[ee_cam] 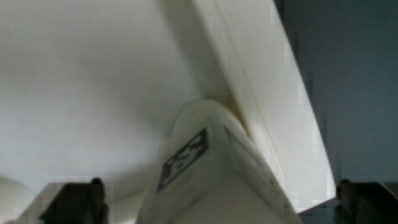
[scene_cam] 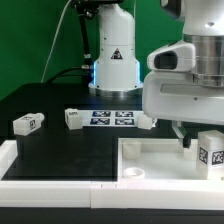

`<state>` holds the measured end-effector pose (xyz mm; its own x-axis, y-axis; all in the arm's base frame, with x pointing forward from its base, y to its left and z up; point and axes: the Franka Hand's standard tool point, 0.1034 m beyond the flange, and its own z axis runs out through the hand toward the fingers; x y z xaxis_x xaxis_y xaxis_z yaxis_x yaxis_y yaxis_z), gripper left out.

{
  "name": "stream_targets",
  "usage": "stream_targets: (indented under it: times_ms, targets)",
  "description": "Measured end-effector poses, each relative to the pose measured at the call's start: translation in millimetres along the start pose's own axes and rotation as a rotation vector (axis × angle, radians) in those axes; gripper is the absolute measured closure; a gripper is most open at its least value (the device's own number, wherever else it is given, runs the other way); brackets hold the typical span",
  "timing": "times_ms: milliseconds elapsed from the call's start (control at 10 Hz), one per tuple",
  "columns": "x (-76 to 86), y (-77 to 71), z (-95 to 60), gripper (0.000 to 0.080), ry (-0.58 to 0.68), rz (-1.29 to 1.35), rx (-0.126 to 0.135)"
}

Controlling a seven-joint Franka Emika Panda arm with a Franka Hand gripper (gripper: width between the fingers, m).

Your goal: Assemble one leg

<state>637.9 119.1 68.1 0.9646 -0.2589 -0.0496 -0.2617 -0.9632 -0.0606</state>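
My gripper (scene_cam: pixel 192 136) hangs over the right end of the large white square tabletop (scene_cam: pixel 60 165). A white leg (scene_cam: pixel 210 152) with a black-and-white tag stands there between the jaws. In the wrist view this leg (ee_cam: pixel 222 165) fills the space between my two dark fingertips (ee_cam: pixel 80 203), with a gap showing on each side. My gripper (ee_cam: pixel 222 205) is open around it. Three more legs lie on the black table: one at the exterior view's left (scene_cam: pixel 27 122), one further right (scene_cam: pixel 73 117), and one beside the marker board (scene_cam: pixel 145 122).
The marker board (scene_cam: pixel 112 117) lies at the table's middle back. The arm's white base (scene_cam: pixel 112 60) stands behind it. The tabletop has a raised rim (ee_cam: pixel 249 70) and a round hole (scene_cam: pixel 137 172) near its front edge.
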Motion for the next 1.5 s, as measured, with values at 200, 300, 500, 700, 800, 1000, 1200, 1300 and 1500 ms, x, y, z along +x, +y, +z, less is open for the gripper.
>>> stream_targets:
  times_ms: [200,300,500,700,800,1000,1200,1300,1500]
  targets:
    - [0.9,1.4,-1.2,0.0151,0.005,-0.246,-0.017]
    - [1.5,2.2,-1.6,0.0151,0.006,-0.322,-0.022]
    - [1.5,3.1,-0.9,0.0173,0.005,-0.332,-0.024]
    - [1.6,3.4,-0.7,0.0485,0.005,-0.301,-0.025]
    - [2.1,3.7,-0.5,0.0485,0.005,-0.262,-0.019]
    - [1.8,3.6,-0.3,0.0509,0.004,0.007,-0.012]
    - [2.3,12.8,-1.0,0.0509,0.009,0.292,-0.027]
    - [2.5,19.6,-1.8,0.0504,0.017,0.444,-0.042]
    - [3.2,35.7,-3.9,0.0495,0.036,0.643,-0.084]
